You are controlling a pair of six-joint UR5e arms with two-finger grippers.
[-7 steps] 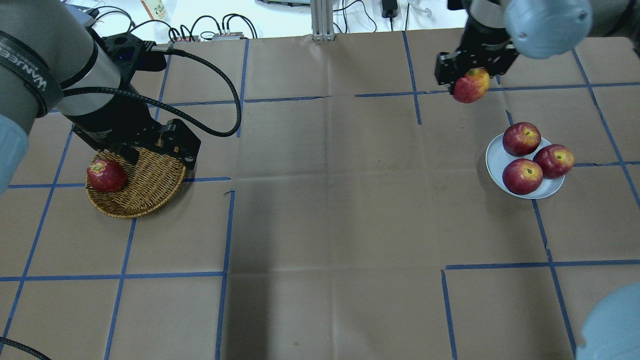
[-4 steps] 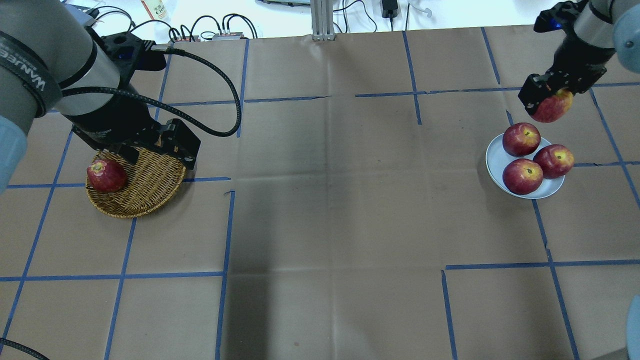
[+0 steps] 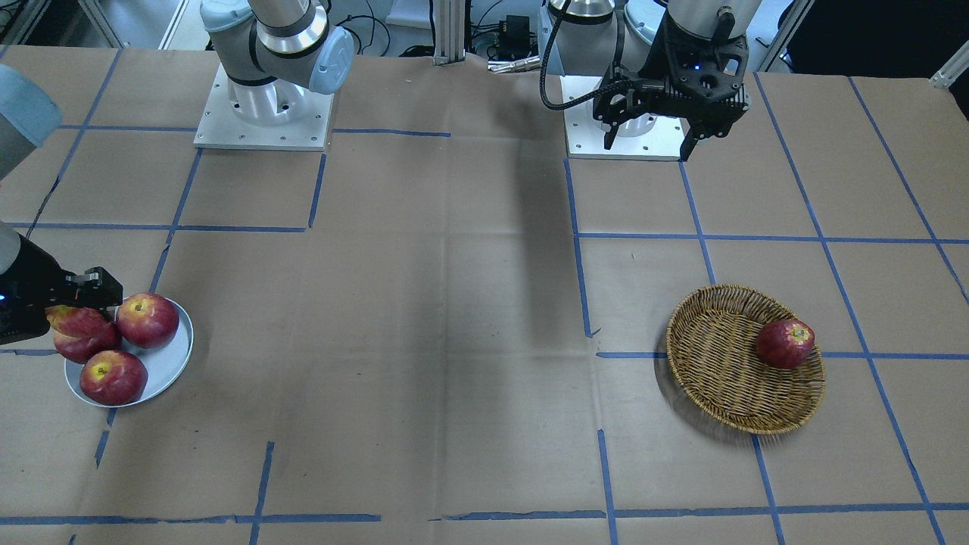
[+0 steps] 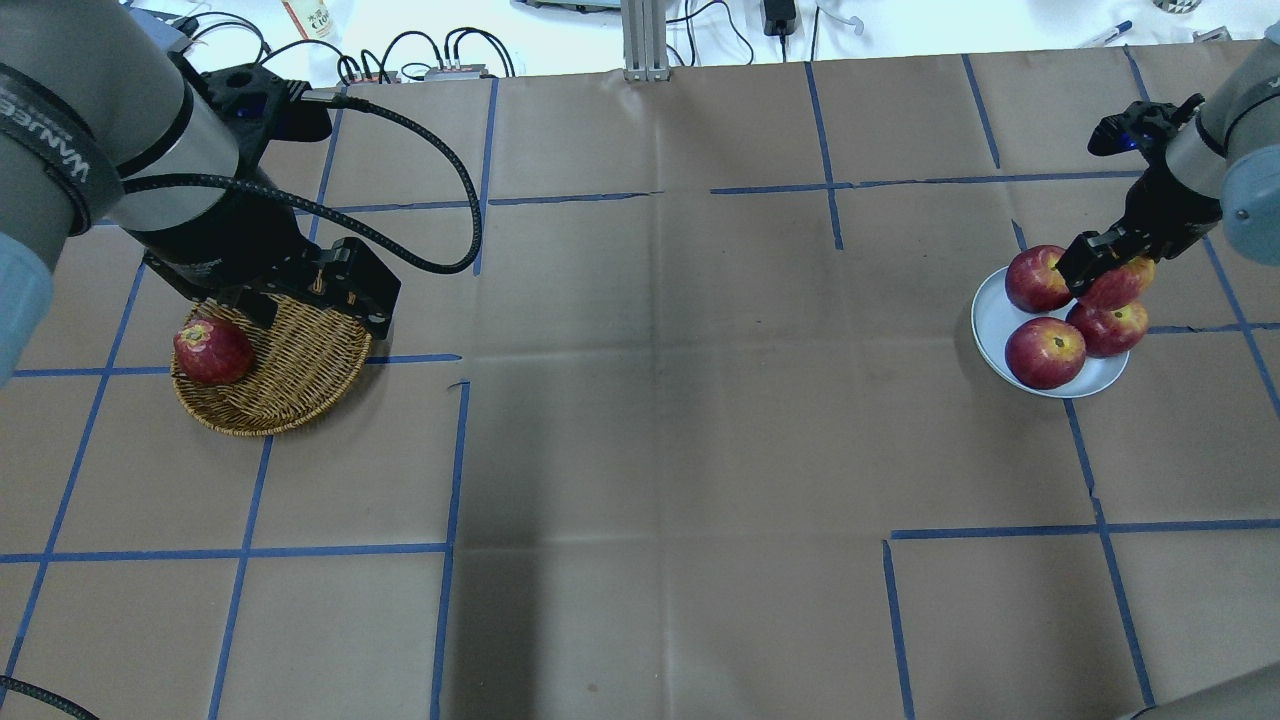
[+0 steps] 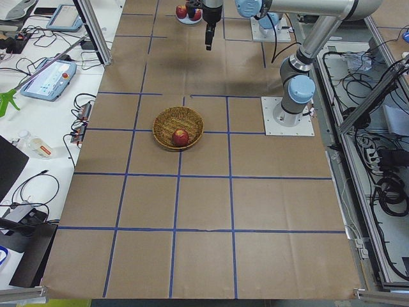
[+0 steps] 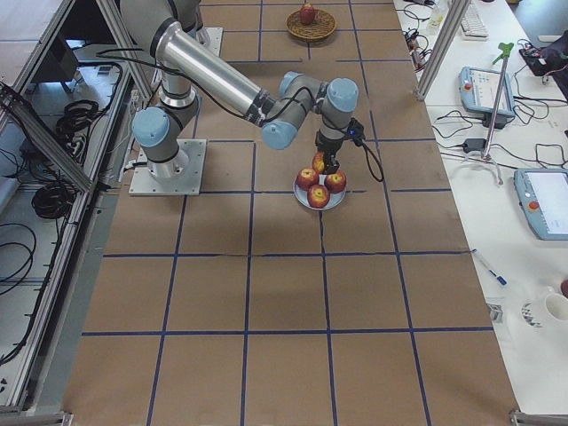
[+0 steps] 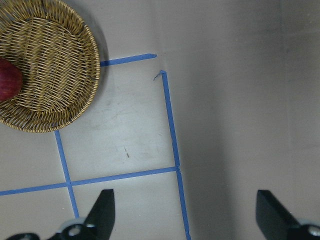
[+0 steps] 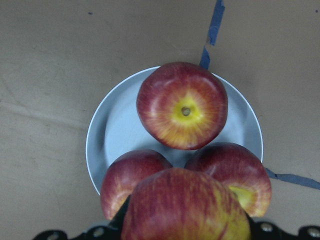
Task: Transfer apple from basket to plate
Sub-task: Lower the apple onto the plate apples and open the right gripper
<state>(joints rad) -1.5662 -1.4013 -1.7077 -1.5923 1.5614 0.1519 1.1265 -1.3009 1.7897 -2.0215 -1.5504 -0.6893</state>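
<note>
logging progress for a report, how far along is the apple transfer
Done: three apples sit on the plate. In hand: the right gripper, shut on the apple, holds it over those three, not yet released. Left: set it down; one dark red apple lies in the basket, and the left gripper hangs open, empty.

The black two-finger left hand [image 3: 647, 147] hangs pointing straight down from its grey arm, fingers spread wide with nothing between them. The black right hand [image 4: 1100, 268], on an outstretched arm, points down, clamped on a streaky pinkish-red apple [image 8: 186, 206].
</note>
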